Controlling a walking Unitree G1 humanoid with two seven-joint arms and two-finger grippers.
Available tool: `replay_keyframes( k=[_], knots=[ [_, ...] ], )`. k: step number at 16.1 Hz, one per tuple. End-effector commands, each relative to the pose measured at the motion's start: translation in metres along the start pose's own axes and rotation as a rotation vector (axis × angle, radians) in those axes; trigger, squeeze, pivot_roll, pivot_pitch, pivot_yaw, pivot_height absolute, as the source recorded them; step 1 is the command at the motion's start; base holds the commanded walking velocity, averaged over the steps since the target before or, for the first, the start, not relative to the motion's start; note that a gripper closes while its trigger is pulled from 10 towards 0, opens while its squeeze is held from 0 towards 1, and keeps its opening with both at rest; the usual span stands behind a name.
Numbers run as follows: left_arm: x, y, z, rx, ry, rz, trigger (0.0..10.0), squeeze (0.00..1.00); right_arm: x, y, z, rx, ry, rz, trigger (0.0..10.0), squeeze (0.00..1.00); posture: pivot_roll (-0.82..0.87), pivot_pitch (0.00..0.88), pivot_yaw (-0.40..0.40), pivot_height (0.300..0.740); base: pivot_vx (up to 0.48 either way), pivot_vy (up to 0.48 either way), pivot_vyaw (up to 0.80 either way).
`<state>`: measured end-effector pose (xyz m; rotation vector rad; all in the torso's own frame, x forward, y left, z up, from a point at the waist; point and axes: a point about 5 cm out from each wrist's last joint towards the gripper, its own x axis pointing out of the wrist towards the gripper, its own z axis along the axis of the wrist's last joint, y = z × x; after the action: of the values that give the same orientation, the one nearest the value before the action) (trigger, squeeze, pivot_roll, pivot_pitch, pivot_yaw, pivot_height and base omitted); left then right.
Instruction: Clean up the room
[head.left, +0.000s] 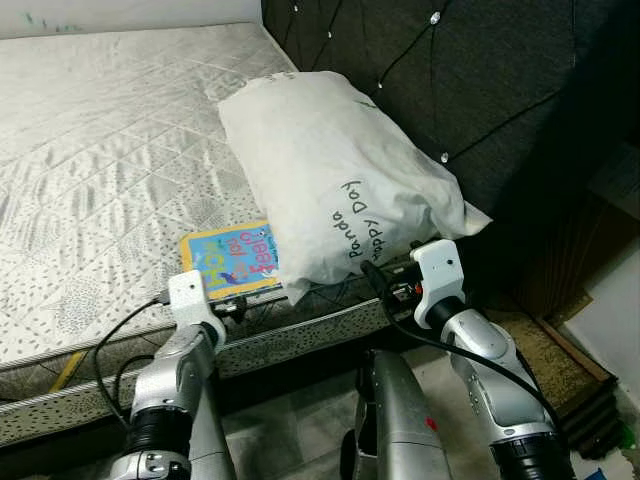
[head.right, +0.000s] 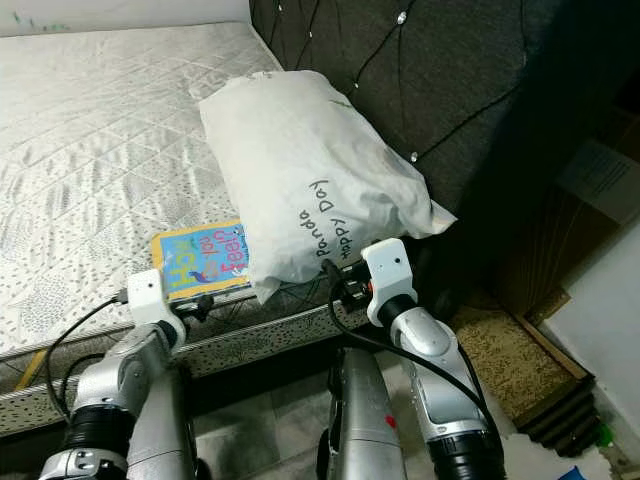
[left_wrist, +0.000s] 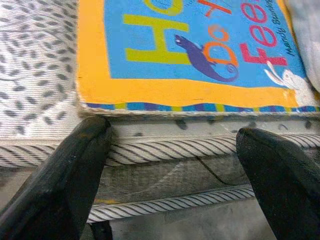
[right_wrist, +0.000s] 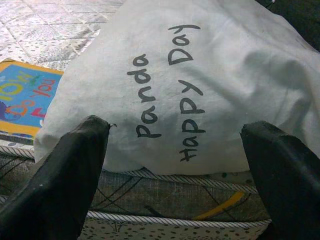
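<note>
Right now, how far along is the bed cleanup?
Done: nothing visibly yet. In hand: nothing gripped; the left gripper is open at the mattress edge facing the book, and the right gripper is open before the pillow. Left: the book, partly under the pillow, and the pillow are both still on the mattress.

The pillow (head.left: 335, 170) covered the book's (head.left: 228, 262) three-o'clock side, but not the title's end. At six o'clock both silver arms (head.left: 170, 400) ran off the frame's lower edge.
</note>
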<state>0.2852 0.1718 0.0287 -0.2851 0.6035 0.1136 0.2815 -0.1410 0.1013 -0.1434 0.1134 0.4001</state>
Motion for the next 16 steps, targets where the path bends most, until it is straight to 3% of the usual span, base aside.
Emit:
replay_keyframes(
  k=[1,5,8,13,16],
  knots=[
    [0.001,0.006,0.001,0.002,0.000,0.016,10.0,0.00,0.001,-0.004,0.001,-0.009,-0.005,-0.015,10.0,0.00,-0.09,0.000,-0.047,0.504,0.000,0.000,0.00],
    [0.003,0.015,0.008,0.006,-0.016,0.042,10.0,0.00,0.001,-0.006,0.001,-0.012,-0.005,-0.021,10.0,0.00,-0.09,0.000,-0.046,0.504,0.000,0.000,0.00],
    [0.001,0.003,0.001,0.008,-0.005,0.008,10.0,0.00,0.001,-0.005,0.001,-0.014,-0.008,-0.018,10.0,0.00,-0.09,0.000,-0.046,0.504,0.000,0.000,0.00],
    [-0.014,-0.014,-0.006,0.048,-0.015,-0.046,10.0,0.00,0.004,-0.005,0.000,-0.014,-0.013,-0.018,10.0,0.00,-0.08,0.000,-0.043,0.504,0.000,0.000,0.00],
    [-0.030,-0.021,-0.001,0.171,-0.074,-0.081,10.0,0.00,0.010,-0.003,0.001,-0.009,-0.023,-0.012,10.0,0.00,-0.05,0.000,-0.040,0.504,0.000,0.000,0.00]
  ],
)
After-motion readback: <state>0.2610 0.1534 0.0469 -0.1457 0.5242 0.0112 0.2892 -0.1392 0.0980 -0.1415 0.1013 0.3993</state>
